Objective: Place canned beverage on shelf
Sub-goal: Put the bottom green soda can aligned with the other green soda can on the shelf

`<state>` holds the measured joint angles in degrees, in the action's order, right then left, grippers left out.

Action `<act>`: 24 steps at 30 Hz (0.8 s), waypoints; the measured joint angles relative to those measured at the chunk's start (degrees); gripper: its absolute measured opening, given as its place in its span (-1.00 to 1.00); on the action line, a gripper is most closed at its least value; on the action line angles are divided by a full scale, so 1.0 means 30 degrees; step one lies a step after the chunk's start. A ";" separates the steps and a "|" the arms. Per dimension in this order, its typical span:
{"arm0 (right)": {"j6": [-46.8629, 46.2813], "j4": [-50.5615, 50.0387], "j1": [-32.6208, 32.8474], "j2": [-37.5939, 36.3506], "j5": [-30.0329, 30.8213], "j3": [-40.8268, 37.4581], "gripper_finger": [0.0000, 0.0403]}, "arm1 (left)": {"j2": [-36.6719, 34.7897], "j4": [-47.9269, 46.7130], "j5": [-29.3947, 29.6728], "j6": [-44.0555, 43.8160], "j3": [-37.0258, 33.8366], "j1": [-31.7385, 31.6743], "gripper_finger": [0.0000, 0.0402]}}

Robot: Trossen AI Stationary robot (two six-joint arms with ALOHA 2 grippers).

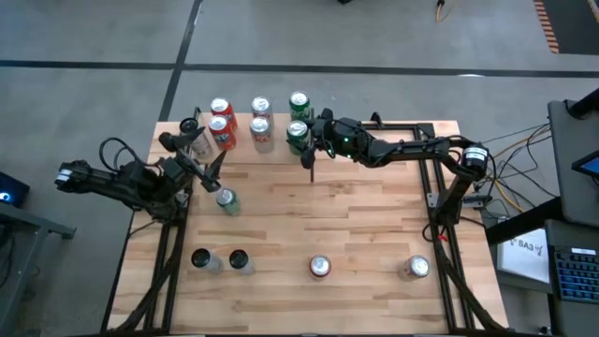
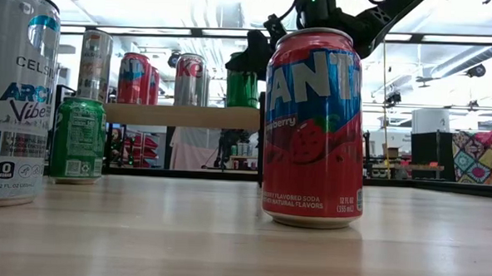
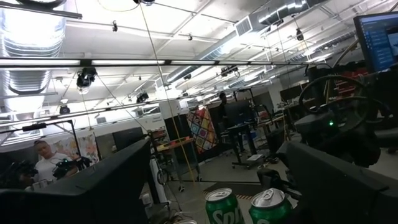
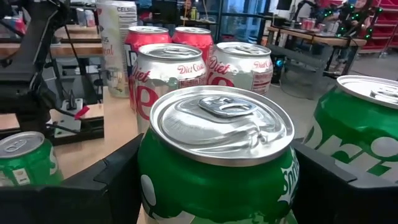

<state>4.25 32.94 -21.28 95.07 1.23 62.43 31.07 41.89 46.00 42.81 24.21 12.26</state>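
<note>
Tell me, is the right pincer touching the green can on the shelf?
Touching. The right wrist view shows the right pincer closed around the green can, both dark fingers pressed against its sides with no gap.

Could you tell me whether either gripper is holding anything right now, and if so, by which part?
The right gripper holds a green Sprite can by its sides, just below the top rim. The left gripper is open and holds nothing.
</note>
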 joint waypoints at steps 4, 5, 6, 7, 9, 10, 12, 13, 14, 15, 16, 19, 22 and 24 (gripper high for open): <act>0.0022 0.0036 0.0000 0.0000 0.0055 -0.0007 0.43 | -0.0015 -0.0011 0.0000 0.0000 -0.0007 0.0004 0.80; -0.0002 0.0080 0.0000 0.0007 0.0081 -0.0015 0.43 | -0.0015 -0.0013 -0.0002 0.0000 -0.0007 -0.0002 0.80; -0.0166 0.0083 0.0000 0.0007 0.0101 -0.0022 0.43 | -0.0015 -0.0008 -0.0001 0.0000 -0.0008 0.0004 0.80; -0.0372 0.0111 0.0000 0.0007 0.0100 -0.0022 0.46 | -0.0015 -0.0007 -0.0007 0.0000 -0.0023 -0.0003 0.80; -0.0742 0.0119 -0.0015 0.0019 0.0103 -0.0022 0.58 | -0.0015 -0.0009 -0.0007 0.0007 -0.0051 0.0004 0.80; -0.0840 0.0119 -0.0027 0.0022 0.0131 -0.0029 0.66 | -0.0015 -0.0013 -0.0007 0.0020 -0.0051 -0.0001 0.80; -0.1033 0.0071 -0.0044 0.0029 0.0132 -0.0036 0.81 | -0.0015 -0.0007 -0.0007 0.0029 -0.0051 -0.0001 0.80; -0.1164 0.0013 -0.0044 0.0029 0.0131 -0.0036 0.86 | -0.0015 -0.0007 -0.0007 0.0036 -0.0051 0.0000 0.80; -0.1234 0.0003 -0.0044 0.0029 0.0138 -0.0036 0.90 | -0.0015 -0.0007 -0.0007 0.0044 -0.0051 -0.0004 0.80; -0.1238 0.0010 -0.0044 0.0029 0.0131 -0.0036 0.92 | -0.0015 -0.0015 -0.0007 0.0051 -0.0051 0.0001 0.80; -0.1216 0.0017 -0.0044 0.0029 0.0138 -0.0036 0.93 | -0.0015 -0.0009 -0.0007 0.0052 -0.0051 0.0003 0.80; -0.1238 0.0094 -0.0044 0.0029 0.0131 -0.0036 0.94 | -0.0015 -0.0007 -0.0007 0.0058 -0.0051 -0.0002 0.80; -0.1238 0.0314 -0.0044 -0.0044 0.0138 -0.0036 0.95 | -0.0015 -0.0007 -0.0007 0.0058 -0.0051 0.0001 0.80; -0.1231 0.0438 -0.0044 -0.0298 0.0136 -0.0027 0.95 | -0.0015 -0.0002 -0.0013 0.0060 -0.0074 0.0003 0.80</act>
<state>0.55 34.25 -21.41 94.17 1.64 62.35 31.03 41.88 45.96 42.99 23.98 12.27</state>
